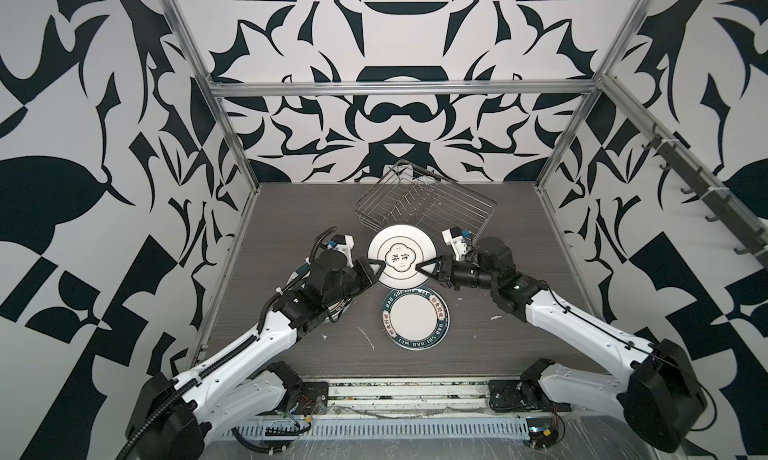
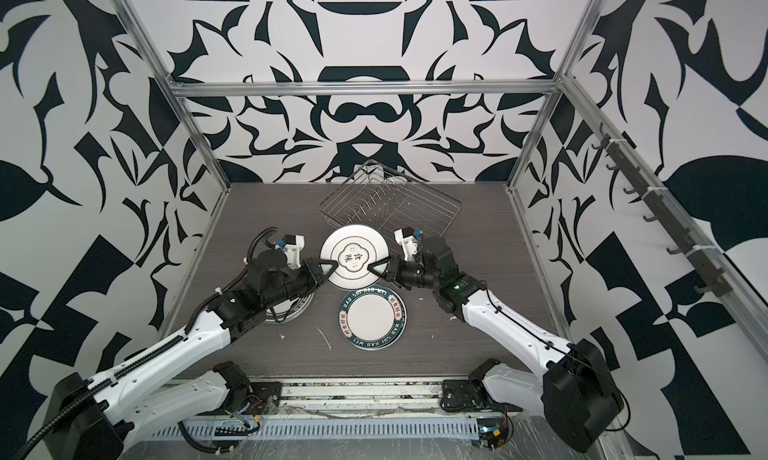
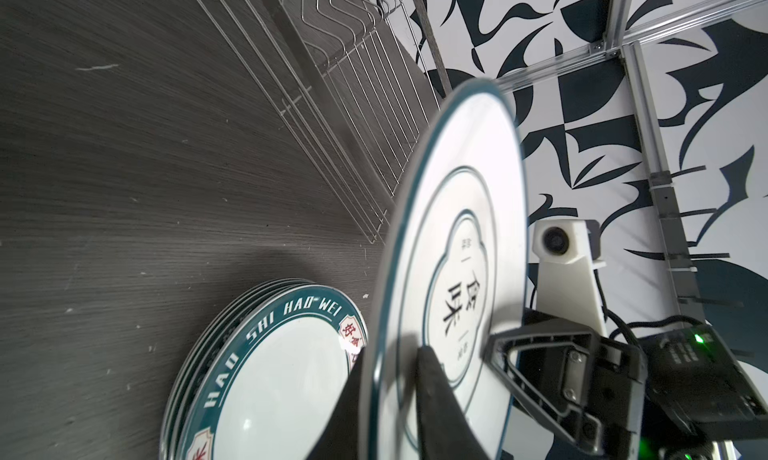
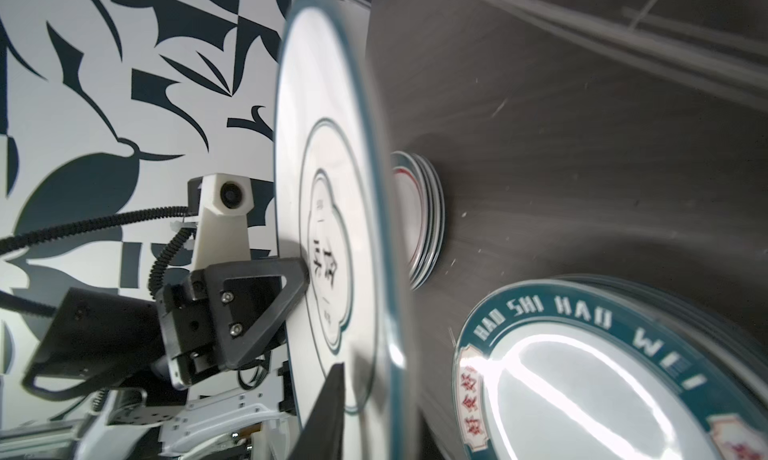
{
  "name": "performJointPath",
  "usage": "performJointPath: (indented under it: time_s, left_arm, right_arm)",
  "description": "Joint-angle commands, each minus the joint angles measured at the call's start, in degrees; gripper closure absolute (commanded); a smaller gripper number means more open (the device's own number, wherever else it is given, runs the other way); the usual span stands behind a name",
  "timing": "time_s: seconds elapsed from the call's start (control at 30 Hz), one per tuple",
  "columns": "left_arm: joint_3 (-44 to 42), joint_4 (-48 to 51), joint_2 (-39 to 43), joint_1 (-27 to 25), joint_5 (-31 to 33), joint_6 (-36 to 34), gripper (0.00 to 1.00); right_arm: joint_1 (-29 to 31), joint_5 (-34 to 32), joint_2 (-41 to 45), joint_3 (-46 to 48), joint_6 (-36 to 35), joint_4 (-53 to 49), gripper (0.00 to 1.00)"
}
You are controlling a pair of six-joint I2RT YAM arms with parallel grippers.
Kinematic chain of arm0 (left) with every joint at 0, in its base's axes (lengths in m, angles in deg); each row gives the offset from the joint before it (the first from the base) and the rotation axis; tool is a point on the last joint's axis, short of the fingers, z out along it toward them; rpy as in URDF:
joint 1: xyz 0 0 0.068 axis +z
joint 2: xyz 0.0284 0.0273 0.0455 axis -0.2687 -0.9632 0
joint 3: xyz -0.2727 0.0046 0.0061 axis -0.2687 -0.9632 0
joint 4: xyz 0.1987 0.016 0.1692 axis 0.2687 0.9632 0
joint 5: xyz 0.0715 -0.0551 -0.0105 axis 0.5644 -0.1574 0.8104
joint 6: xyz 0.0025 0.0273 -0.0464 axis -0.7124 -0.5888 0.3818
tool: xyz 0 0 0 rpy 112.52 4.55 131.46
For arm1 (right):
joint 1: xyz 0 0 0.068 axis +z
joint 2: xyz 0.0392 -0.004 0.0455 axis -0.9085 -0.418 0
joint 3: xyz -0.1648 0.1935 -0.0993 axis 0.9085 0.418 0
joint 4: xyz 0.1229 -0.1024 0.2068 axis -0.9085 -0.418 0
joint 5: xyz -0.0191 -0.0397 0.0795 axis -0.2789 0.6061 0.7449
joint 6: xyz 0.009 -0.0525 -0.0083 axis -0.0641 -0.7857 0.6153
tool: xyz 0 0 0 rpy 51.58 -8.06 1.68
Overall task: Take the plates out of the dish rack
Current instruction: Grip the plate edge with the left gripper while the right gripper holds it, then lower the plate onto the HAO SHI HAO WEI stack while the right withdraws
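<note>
Now both arms reach inward, left pincer (image 1: pixel 373 268) pinching the left rim of the raised plate (image 1: pixel 402 241), right pincer (image 1: pixel 428 267) astride its right rim, grip unclear, just near of the rack (image 1: pixel 428 206), open table (image 1: pixel 299 213) far left.

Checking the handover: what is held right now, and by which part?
The plate with black characters, pinched at its rim by the left gripper. The right gripper straddles the opposite rim, grip unclear.
</note>
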Motion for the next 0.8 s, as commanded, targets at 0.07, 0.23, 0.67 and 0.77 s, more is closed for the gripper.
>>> performJointPath:
  time_s: [0.07, 0.23, 0.67, 0.77]
  left_arm:
    - [3.24, 15.54, 6.03, -0.23, 1.13, -2.25, 1.0]
    - [3.48, 24.99, 12.93, -0.23, -0.03, -3.52, 1.0]
    - [0.54, 32.8, 11.43, -0.32, -4.07, -0.67, 1.0]
    - [0.42, 31.7, 9.38, -0.73, -4.06, -0.66, 1.0]
  right_arm:
    - [1.48, -4.0, 4.35, -4.99, -10.44, -12.91, 0.49]
    - [1.16, -12.74, 8.59, -7.92, -15.52, -24.42, 0.41]
    - [0.86, -35.94, 10.94, -16.93, -23.17, -48.82, 0.32]
    - [0.85, -36.26, 11.05, -16.69, -23.53, -48.94, 0.31]
